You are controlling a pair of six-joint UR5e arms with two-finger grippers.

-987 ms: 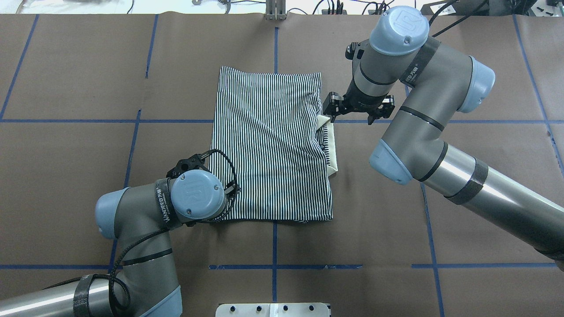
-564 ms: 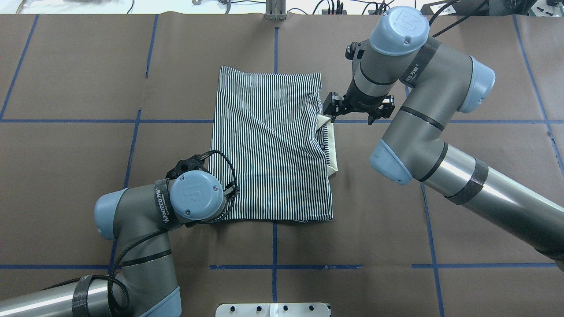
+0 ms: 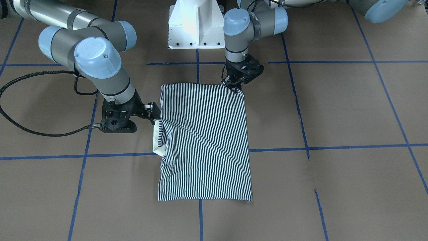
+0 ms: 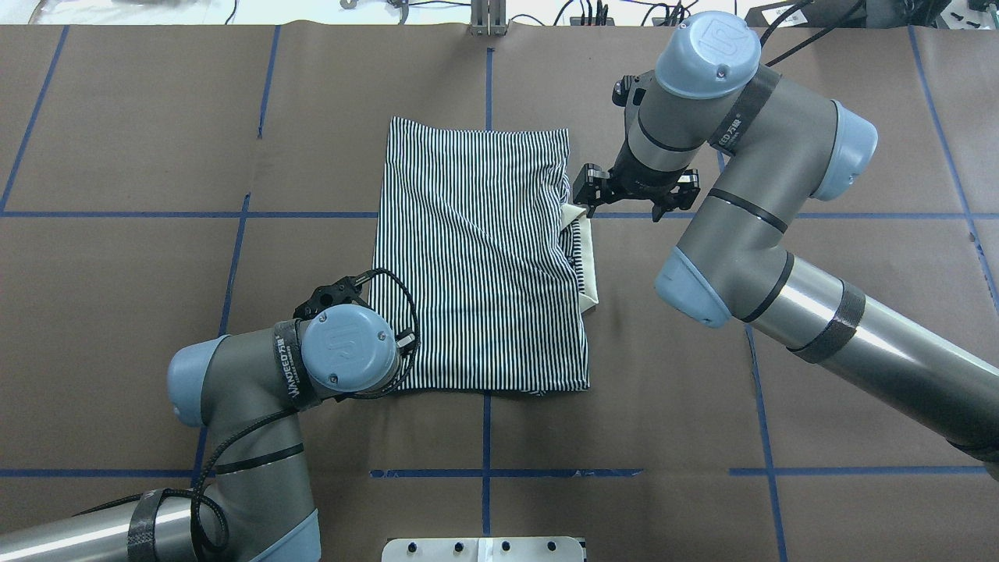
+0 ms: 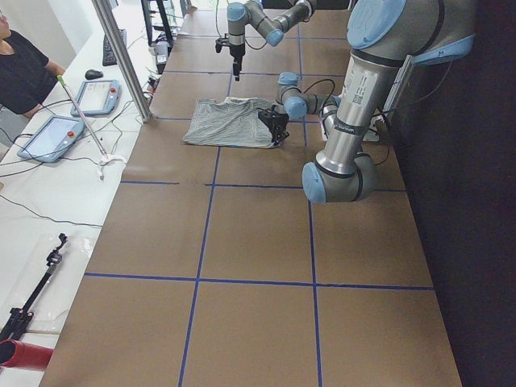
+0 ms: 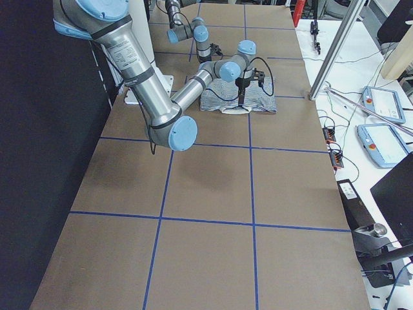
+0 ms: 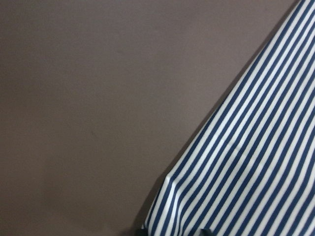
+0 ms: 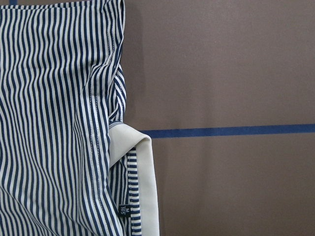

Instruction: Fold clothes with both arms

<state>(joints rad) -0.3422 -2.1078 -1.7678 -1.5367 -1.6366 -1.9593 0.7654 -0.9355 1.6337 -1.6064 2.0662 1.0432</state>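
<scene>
The striped polo shirt [image 4: 476,257] lies folded in a rectangle at the table's middle, also seen in the front view [image 3: 205,140]. Its cream collar [image 4: 587,265] sticks out on the robot's right side and shows in the right wrist view [image 8: 145,187]. My left gripper [image 3: 233,87] is at the shirt's near left corner, its fingers closing on the cloth edge. In the overhead view it is hidden under the wrist [image 4: 347,349]. The left wrist view shows that striped corner [image 7: 246,172]. My right gripper [image 4: 632,195] hovers open just beyond the collar [image 3: 156,139], touching nothing.
The white pedestal base [image 3: 195,23] stands at the table's near edge. Blue tape lines [image 4: 486,437] cross the brown table cover. In the left side view a side bench holds tablets [image 5: 89,97], with a metal post [image 5: 121,56] and a person [image 5: 20,72] beside it.
The left wrist has shifted very slightly toward the robot. The right arm and the shirt look unchanged.
</scene>
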